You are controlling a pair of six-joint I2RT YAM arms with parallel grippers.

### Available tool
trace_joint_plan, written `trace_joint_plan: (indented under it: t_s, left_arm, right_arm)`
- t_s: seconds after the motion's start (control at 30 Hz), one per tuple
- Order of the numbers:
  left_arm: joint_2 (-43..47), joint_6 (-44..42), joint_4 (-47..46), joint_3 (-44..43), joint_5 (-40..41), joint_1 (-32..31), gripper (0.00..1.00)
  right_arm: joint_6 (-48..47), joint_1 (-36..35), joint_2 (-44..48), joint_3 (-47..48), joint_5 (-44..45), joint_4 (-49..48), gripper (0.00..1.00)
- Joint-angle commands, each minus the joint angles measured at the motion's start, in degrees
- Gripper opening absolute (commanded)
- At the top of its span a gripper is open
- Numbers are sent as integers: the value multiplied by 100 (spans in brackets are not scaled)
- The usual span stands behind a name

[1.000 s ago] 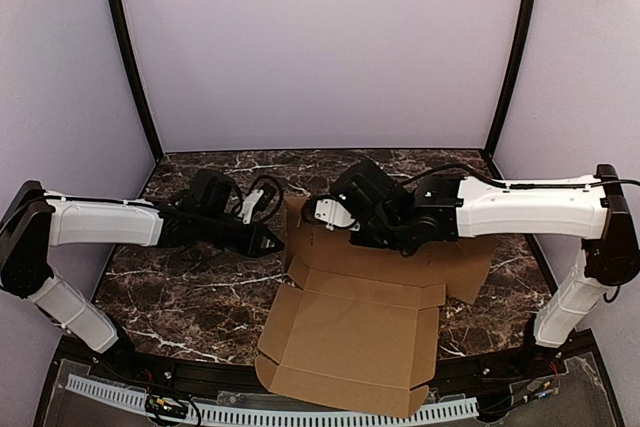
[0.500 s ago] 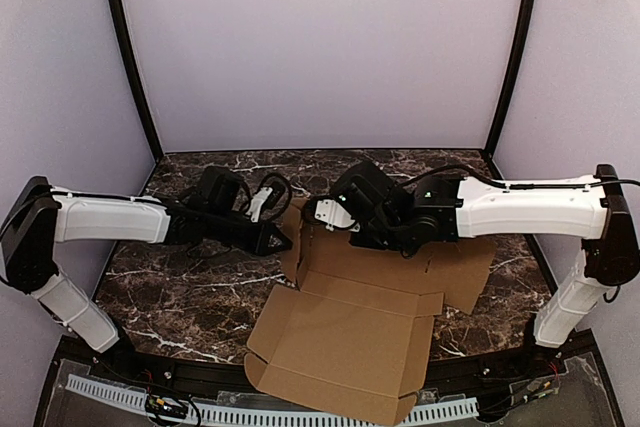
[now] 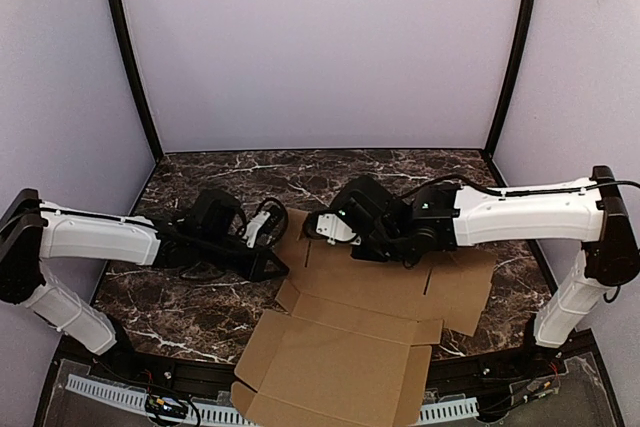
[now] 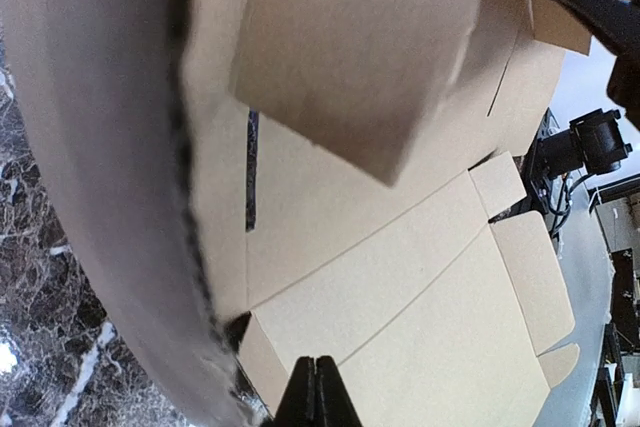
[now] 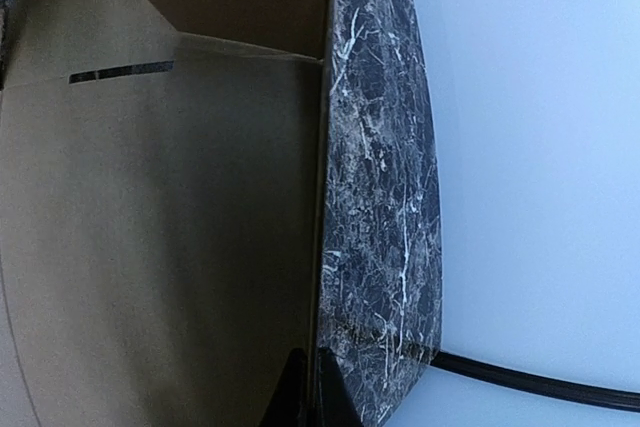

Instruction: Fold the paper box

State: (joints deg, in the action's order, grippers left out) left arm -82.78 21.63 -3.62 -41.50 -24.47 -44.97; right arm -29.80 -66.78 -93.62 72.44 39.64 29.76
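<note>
Left gripper (image 4: 318, 393) clenched beside left edge of box (image 3: 352, 345), right gripper (image 5: 309, 399) clenched above its far flap, box lying open on table (image 3: 190, 309).

Soft, even light fills my overhead view: the lavender walls (image 3: 320, 47) carry no hard shadows and the marble table (image 3: 200, 297) has only a faint sheen. In my left wrist view the nearest flap of the paper box (image 4: 400, 277) is smeared (far too close to focus). My right wrist view seems dimmer, its cardboard dull and shaded.
</note>
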Motion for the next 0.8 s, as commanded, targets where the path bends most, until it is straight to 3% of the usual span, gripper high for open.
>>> trace_joint_plan:
  t_s: [0.0, 0.23, 0.33, 0.57, 0.7, 0.77]
  left_arm:
    - [578, 35, 1, 257, 59, -12, 1]
    - [1385, -186, 702, 198, 499, -9, 1]
    - [1764, -342, 1157, -18, 823, -3, 5]
    - [2953, -390, 2288, -382, 1833, -5, 32]
    - [3313, -295, 2283, -154, 2273, 71, 46]
    - [3332, -201, 1988, 212, 2100, 346, 50]
  right_arm:
    - [124, -162, 102, -217, -303, 71, 0]
    - [81, -234, 128, -329, -127, 10, 0]
    - [-39, -237, 269, -495, -163, -169, 0]
    - [-795, -239, 687, -899, -293, -908, 0]
    - [-1425, -237, 1020, -1148, -665, -1442, 0]
    - [-1684, -236, 1187, -1239, -913, -1658, 0]
